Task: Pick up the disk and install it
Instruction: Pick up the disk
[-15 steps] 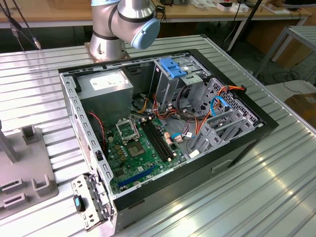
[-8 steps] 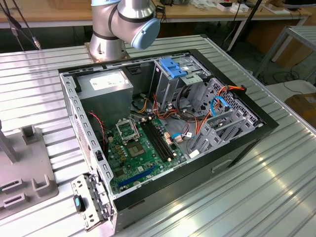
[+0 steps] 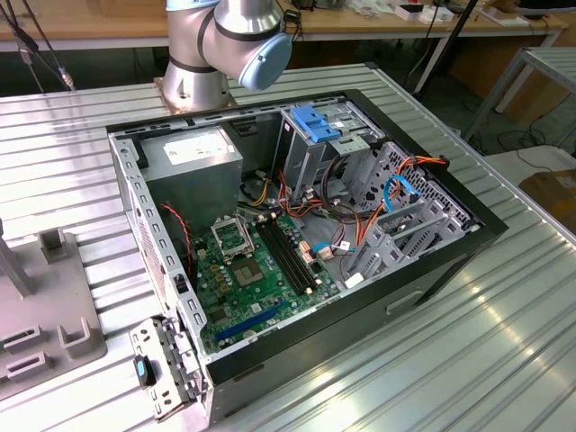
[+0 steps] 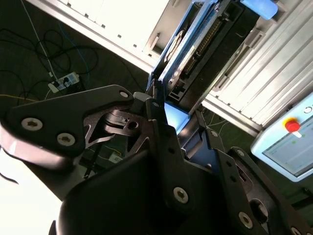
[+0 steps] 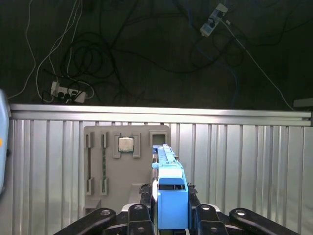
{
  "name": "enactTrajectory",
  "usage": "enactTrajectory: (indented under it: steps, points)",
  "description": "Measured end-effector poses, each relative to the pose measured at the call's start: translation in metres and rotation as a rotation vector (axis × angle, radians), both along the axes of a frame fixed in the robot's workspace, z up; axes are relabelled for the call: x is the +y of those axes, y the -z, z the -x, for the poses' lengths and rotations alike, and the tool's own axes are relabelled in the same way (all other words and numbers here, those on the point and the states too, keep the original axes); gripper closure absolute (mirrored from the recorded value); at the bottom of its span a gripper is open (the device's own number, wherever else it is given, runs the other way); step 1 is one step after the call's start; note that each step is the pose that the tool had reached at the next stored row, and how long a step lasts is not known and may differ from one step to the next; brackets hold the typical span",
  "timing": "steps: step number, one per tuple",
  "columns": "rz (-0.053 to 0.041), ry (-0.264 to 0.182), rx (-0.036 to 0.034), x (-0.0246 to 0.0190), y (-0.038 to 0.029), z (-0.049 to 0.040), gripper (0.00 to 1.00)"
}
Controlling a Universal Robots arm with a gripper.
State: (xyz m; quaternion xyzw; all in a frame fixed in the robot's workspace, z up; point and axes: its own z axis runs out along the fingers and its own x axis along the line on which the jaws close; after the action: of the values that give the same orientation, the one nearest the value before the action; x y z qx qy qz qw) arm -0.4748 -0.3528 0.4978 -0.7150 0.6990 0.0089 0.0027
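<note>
Blue-framed disk (image 5: 172, 198): held up in the air by one end, seen edge-on in both wrist views.
Fingers (image 4: 162, 139): clamped tight on the disk, one on each flat side.
Long side of the disk: pointed straight out from the fingers, away from the wrist.
Table (image 5: 244, 161): ribbed metal, seen past the far end of the disk in the first wrist view.
Grey tray (image 5: 124, 171): laid on the table, with a small square chip (image 5: 126, 144) set in it.
Computer case (image 3: 360, 319): laid open on the table in the exterior view.
Cage with blue tabs (image 3: 315, 121): found inside the case, near the arm's base (image 3: 193, 54); the disk is not yet put in.
</note>
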Motion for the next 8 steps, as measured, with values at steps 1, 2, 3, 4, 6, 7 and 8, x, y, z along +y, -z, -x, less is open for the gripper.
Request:
enactTrajectory:
  steps: [1,2,3,4,6,7,8]
  points:
    - [-0.0001,0.000,-0.0001,0.0000,-0.0008,0.0000,0.63]
    - [-0.0001,0.000,-0.0001,0.0000,-0.0015,0.0000,0.63]
    - [-0.0001,0.000,-0.0001,0.0000,-0.0023,0.0000,0.63]
    - [-0.0001,0.000,-0.0001,0.0000,-0.0029,0.0000,0.63]
    - [-0.0001,0.000,-0.0001,0.0000,-0.0055,0.0000,0.63]
    - [-0.0001,0.000,0.0000,0.0000,-0.0067,0.0000,0.63]
    - [-0.0001,0.000,-0.0002,0.0000,-0.0069,0.0000,0.63]
